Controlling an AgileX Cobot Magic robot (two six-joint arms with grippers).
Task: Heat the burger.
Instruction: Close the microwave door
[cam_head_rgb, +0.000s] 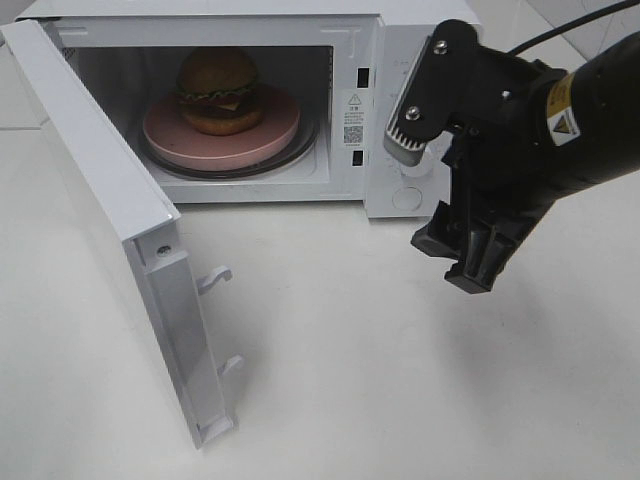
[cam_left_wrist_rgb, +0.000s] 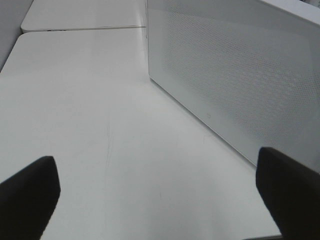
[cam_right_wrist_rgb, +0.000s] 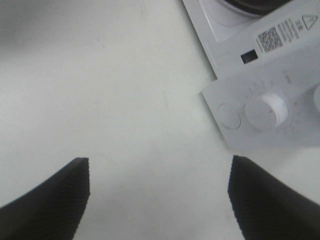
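Now, left pincer (cam_left_wrist_rgb: 160, 200): my fingers (cam_left_wrist_rgb: 27, 195) stand as wide apart as they go, with nothing held and only the bare white table (cam_left_wrist_rgb: 100, 125) between them.
Left pincer's surroundings: the outer face of the microwave's open door runs close by one fingertip. I cannot tell whether they touch.
Door (cam_head_rgb: 110, 200): swung wide open at the left of the microwave (cam_head_rgb: 300, 190), with two latch hooks (cam_head_rgb: 215, 280) jutting from its free edge.
Burger (cam_head_rgb: 219, 90): upright inside the open cavity, sitting on the middle of the pink plate (cam_head_rgb: 262, 145).
Pink plate: lies flat on the turntable (cam_head_rgb: 310, 135), whose rim shows around it.
Control panel (cam_head_rgb: 408, 195): to the right of the cavity. My right wrist camera shows its white knob (cam_right_wrist_rgb: 266, 111) with a round button just beside it.
Right pincer (cam_head_rgb: 437, 195): hangs above the table in front of the control panel, outside the microwave. My jaws are parted fairly wide and grip nothing, and only table shows between the ribbed fingertips (cam_right_wrist_rgb: 50, 200).
Burger relative to right pincer: it lies to the left and farther back, inside the cavity and well apart from my fingers.
Burger relative to left pincer: the microwave's open door stands between them, and my left wrist camera shows only that door and the table.
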